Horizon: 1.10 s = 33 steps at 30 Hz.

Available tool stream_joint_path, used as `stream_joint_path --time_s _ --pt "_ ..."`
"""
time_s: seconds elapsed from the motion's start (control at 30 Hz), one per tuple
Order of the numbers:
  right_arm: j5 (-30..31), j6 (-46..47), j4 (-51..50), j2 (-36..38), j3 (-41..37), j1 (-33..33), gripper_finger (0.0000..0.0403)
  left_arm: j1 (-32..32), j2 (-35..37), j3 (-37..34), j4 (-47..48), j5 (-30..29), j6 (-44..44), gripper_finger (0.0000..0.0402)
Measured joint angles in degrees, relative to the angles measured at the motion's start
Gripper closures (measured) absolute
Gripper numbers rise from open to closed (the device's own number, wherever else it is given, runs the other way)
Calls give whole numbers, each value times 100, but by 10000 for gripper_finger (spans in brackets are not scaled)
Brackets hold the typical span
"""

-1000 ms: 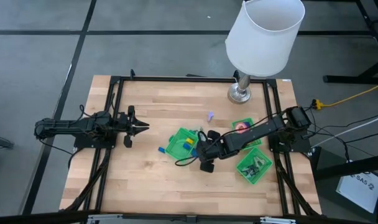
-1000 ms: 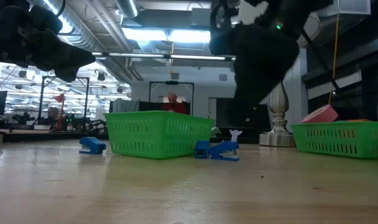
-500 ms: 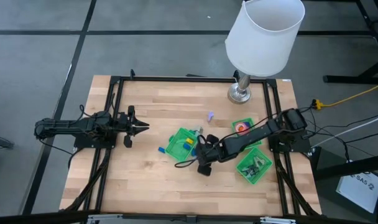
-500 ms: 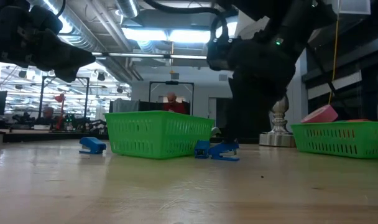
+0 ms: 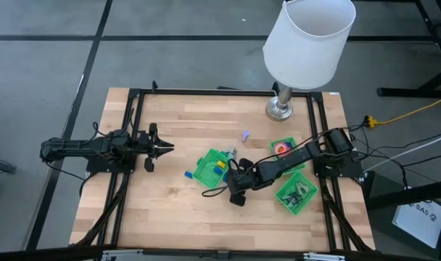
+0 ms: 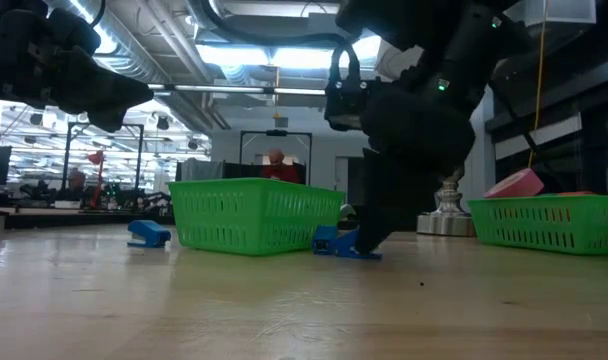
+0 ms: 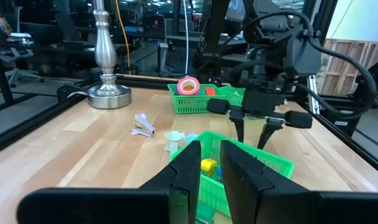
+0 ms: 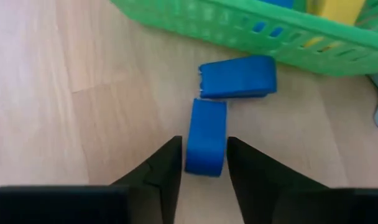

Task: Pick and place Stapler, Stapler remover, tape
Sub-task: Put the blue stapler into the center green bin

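blue stapler [image 8: 206, 144], flat, beside green basket [image 8: 251, 31]

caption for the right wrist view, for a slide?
Right gripper lowered with open jaws straddling a small blue stapler on the wooden table, beside a green basket.

Two staplers [image 8: 207, 144] apparently just beside basket [image 8: 239, 28]

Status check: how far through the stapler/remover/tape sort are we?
Not done yet: a pink tape roll sits in the far green basket, and yellow and blue items lie in the middle basket. In hand: the right hand is down on the table, its fingers either side of a blue stapler, not lifted. Left: a second blue piece, another beside the basket, and a pale remover. Left hand waits.
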State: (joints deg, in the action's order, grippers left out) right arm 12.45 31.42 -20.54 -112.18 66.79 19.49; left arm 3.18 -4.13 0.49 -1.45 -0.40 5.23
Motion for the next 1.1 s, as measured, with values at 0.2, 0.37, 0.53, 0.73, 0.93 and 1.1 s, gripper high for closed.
stream_joint_path --time_s 0.2,0.37,0.53,0.73,0.93,1.1 --pt "0 -356 -76 0 112 -16 327 -2 1 0 -3 0 0 343" --pt "-53 -716 -272 0 276 -20 330 -1 1 0 -3 0 0 343" --pt "-265 -1021 -874 67 531 -20 330 -2 1 0 -3 0 0 343" --pt "-306 -1496 -1608 349 811 -64 330 -2 1 0 -2 0 0 343" --pt "-366 -2033 -2402 409 1454 -154 330 -1 1 0 -3 0 0 343" --pt "-455 -2319 -2533 413 1981 -358 330 -1 1 0 -1 0 0 343"
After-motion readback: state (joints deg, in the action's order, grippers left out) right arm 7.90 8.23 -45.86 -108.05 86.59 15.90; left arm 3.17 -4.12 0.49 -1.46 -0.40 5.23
